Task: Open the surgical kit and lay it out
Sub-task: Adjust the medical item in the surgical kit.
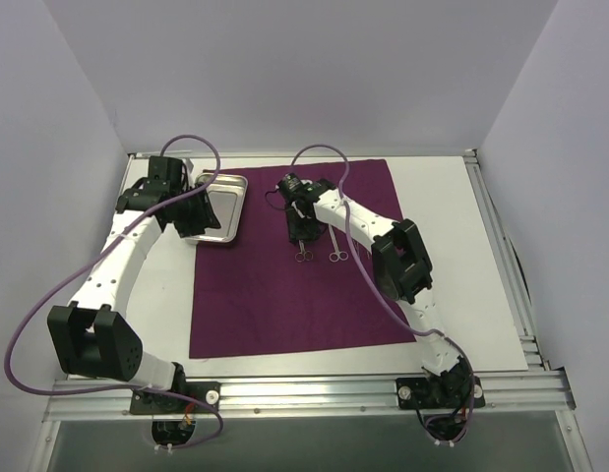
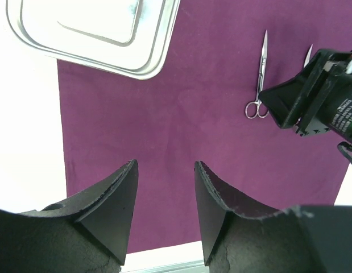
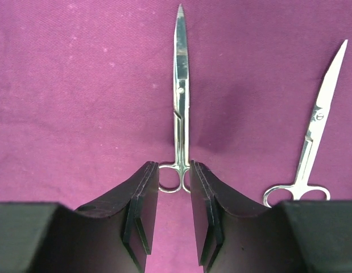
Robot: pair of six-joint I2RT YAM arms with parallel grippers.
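Layout step: right gripper [image 3: 174, 170] jaws straddle scissors [image 3: 180, 96] rings, pinch unclear; left gripper [image 2: 165, 165] spread, empty; next: squeeze, lift

There is one cloth [image 1: 284, 295] on one bench [image 1: 452, 246], and one tray [image 1: 217, 208]. Scissors number two: the first scissors [image 3: 180, 102] and the second scissors [image 3: 315, 142]. Two arms are in view, with one left gripper [image 2: 164, 166] and one right gripper [image 3: 174, 168].
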